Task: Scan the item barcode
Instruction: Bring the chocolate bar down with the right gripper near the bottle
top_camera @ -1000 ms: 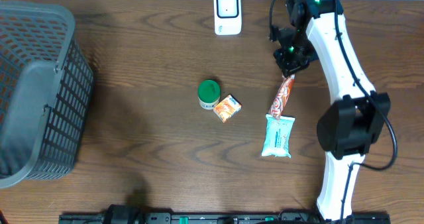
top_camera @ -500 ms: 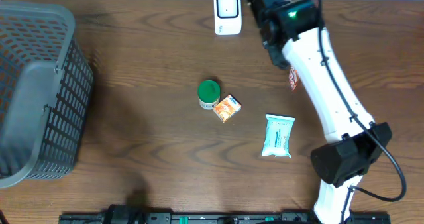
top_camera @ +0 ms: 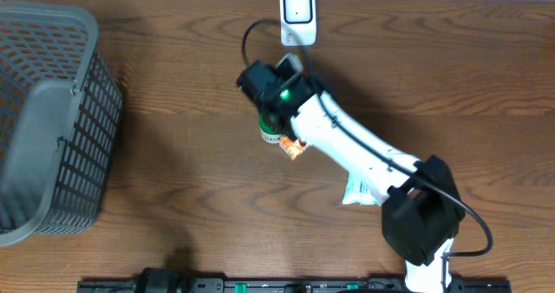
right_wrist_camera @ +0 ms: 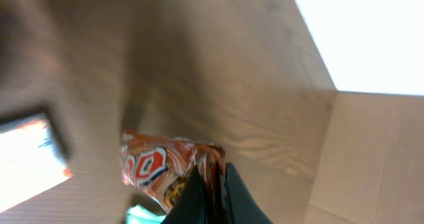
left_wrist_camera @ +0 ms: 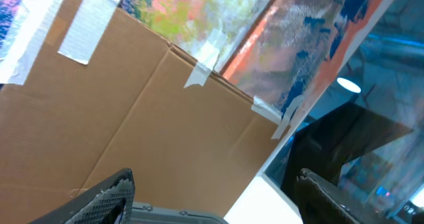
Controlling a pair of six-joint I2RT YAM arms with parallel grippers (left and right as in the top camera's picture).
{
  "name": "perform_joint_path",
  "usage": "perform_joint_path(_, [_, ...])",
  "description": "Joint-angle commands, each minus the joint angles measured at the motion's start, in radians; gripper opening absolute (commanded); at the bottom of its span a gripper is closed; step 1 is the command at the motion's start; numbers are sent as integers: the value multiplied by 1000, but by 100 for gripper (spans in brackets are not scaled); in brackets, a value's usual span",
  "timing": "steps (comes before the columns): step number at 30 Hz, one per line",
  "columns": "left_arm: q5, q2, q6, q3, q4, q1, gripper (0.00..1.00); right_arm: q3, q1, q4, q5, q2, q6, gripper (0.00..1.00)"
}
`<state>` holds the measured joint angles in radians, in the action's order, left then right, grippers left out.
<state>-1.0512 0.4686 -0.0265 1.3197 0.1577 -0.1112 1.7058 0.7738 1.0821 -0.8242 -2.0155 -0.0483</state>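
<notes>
The right hand (right_wrist_camera: pixel 212 187) was pinched shut on a thin edge of the snack packet (right_wrist_camera: pixel 156 166), which hung over the table (top_camera: pixel 173 180) close to the scanner (top_camera: pixel 297 16); the left hand (left_wrist_camera: pixel 213 184) stood wide open, empty. From so small a pinch the crumpled wrapper could twist or crease, so the barcode might face away from the scanner window, or the packet could slip out.

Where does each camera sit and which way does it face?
Overhead: above the table, looking straight down; basket, scanner and right arm show.
Left wrist: faces a taped cardboard box; open left gripper at bottom.
Right wrist: angled across the wood; right gripper shut on snack packet.
Shared: overhead and right wrist both see the table.
</notes>
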Motion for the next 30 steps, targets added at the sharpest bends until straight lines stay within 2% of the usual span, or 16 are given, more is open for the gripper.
perform_joint_path(1, [4, -48, -6, -3, -1, 6, 78, -83, 46, -54, 22, 3, 83, 2])
perform_joint_path(10, [5, -120, -43, -39, -2, 6, 78, -156, 176, -40, 193, 3, 95, 2])
perform_joint_path(17, [5, -120, -61, -43, -2, 6, 78, -156, 265, -50, 478, 3, 94, 2])
perform_joint_path(18, [5, -120, -61, -43, -2, 6, 78, -156, 270, -52, 507, 3, 93, 4])
perform_joint_path(22, [5, -120, -61, -43, -2, 6, 78, -156, 290, -62, 592, 3, 48, 27])
perform_joint_path(23, [5, -120, -61, -43, -2, 6, 78, -156, 295, -63, 598, 3, 48, 45])
perform_joint_path(24, [5, -120, -61, -43, -2, 6, 78, -156, 299, -63, 597, 3, 45, 59])
perform_joint_path(25, [5, -120, -61, -43, -2, 6, 78, -156, 303, -65, 597, 3, 45, 67])
perform_joint_path(28, [5, -120, -61, -43, -2, 6, 78, -156, 313, -72, 597, 3, 45, 69])
perform_joint_path(29, [5, -120, -61, -43, -2, 6, 78, -156, 314, -73, 594, 3, 43, 67])
perform_joint_path(30, [5, -120, -61, -43, -2, 6, 78, -155, 314, -72, 593, 3, 38, 58])
